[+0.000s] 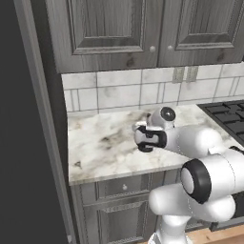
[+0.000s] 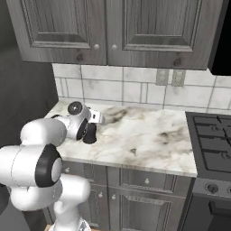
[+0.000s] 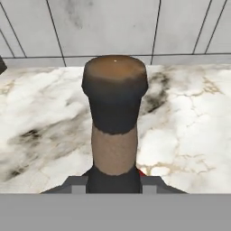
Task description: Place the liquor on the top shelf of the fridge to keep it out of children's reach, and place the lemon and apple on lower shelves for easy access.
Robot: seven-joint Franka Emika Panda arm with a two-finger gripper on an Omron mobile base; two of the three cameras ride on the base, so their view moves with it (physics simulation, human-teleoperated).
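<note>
My gripper point(image 3: 113, 182) is shut on the liquor point(image 3: 114, 90), a dark bottle with a thin neck and a brownish stopper that rises between the fingertips. From the base views the hand point(image 1: 143, 141) point(image 2: 90, 132) reaches low over the marble counter point(image 1: 100, 152), and the bottle's dark body point(image 2: 90, 135) stands under it near the counter's left part. A tiny red sliver shows beside the bottle's shoulder; I cannot tell what it is. The fridge's dark outer body point(image 1: 24, 143) fills the left. Its shelves, the lemon and the apple are out of view.
A black stove point(image 1: 228, 116) point(image 2: 212, 144) adjoins the counter on the right. Wood-grain grey cupboards point(image 2: 113, 27) hang above a tiled backsplash point(image 2: 135, 92) with two outlets. Drawers point(image 1: 124, 188) sit under the counter's front edge.
</note>
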